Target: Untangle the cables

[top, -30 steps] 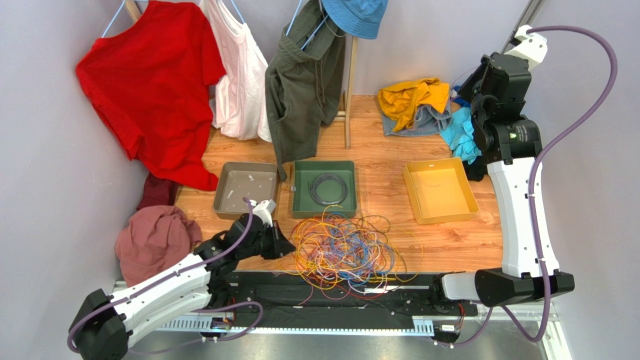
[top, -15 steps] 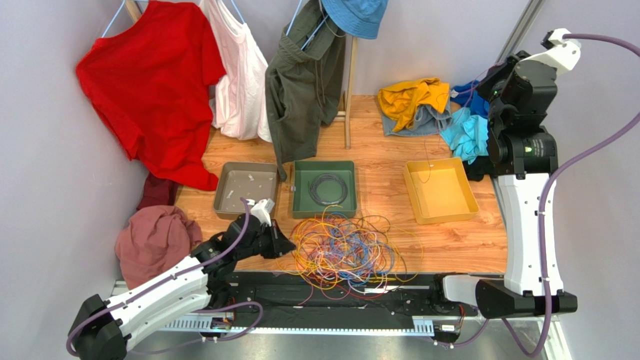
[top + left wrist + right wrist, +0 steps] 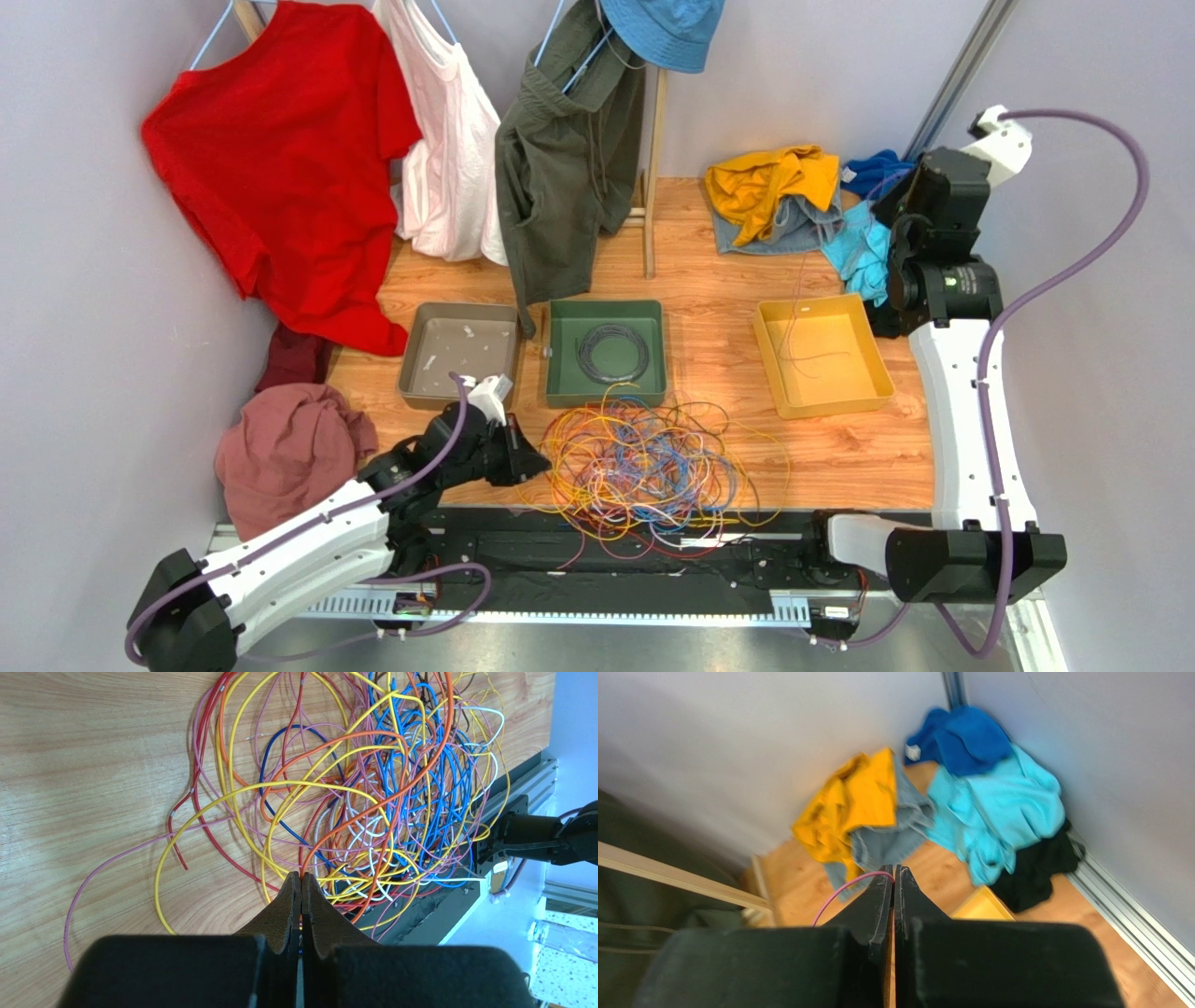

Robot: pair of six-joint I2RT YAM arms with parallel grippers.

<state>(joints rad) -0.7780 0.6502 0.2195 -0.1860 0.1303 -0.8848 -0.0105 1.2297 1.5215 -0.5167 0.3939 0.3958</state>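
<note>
Robotics lab cell: grey panel walls [image 3: 84, 364] are enclosing a wooden desk [image 3: 716, 280]; the left arm [image 3: 302, 539] and right arm [image 3: 968, 406] are sitting on an aluminium rail [image 3: 603, 609] at the near edge.

High up behind the near edge, looking down over the whole light wooden table [image 3: 716, 280]. Left wrist: low, super close on the multicoloured tangle of thin cables [image 3: 393, 763], 6 o'clock in the top view. Right wrist: up high, aimed at the yellow-grey-turquoise heap of clothes [image 3: 913, 812], 1 o'clock up top too.
</note>
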